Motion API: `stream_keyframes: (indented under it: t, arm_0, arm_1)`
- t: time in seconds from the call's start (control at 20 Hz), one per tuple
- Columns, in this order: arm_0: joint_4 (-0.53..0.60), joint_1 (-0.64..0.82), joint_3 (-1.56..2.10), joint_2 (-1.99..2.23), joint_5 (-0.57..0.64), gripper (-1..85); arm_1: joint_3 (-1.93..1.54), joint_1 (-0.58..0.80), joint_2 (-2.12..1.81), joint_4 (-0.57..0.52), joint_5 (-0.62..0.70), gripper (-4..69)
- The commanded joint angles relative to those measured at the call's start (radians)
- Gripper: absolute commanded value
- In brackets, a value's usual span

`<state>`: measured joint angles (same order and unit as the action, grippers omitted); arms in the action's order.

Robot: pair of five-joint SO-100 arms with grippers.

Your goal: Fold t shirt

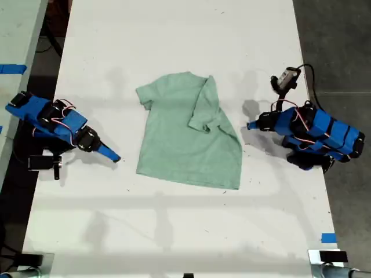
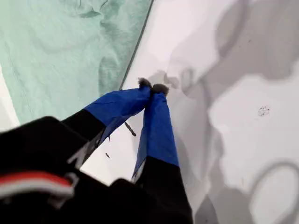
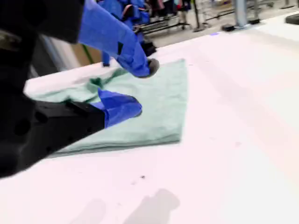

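The pale mint t shirt [image 1: 185, 139] lies flat in the middle of the white table [image 1: 174, 231], with the sleeve on the exterior view's right turned in over its body. My first gripper [image 1: 252, 124] is on the exterior view's right, shut and empty, its tips [image 2: 152, 87] on the bare table a little off the shirt's edge [image 2: 60, 51]. My second gripper [image 1: 115, 156] is on the exterior view's left. It stands open [image 3: 142, 88] with nothing between its fingers, short of the shirt's near edge [image 3: 159, 102].
A small camera unit with a cable [image 1: 285, 78] stands behind the arm on the exterior view's right. Blue tape [image 1: 328, 237] marks the table's lower right in that view. A black camera sits on the other arm, and a second table [image 1: 14, 35] borders that side.
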<state>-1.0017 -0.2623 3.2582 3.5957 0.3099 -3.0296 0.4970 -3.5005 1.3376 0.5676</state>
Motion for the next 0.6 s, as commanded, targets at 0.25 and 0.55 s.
stream_keyframes:
  t: [0.25, 0.55]
  arm_0:
    - [0.176, 0.811, 0.040, 0.011, 0.069, 5.2]
    - [0.210, 1.051, 0.040, 0.012, 0.104, -0.2]
  arm_1:
    - [-0.031, 0.005, -0.011, -0.002, -0.012, 0.5]
    - [-0.032, 0.006, -0.011, -0.003, -0.015, 0.5]
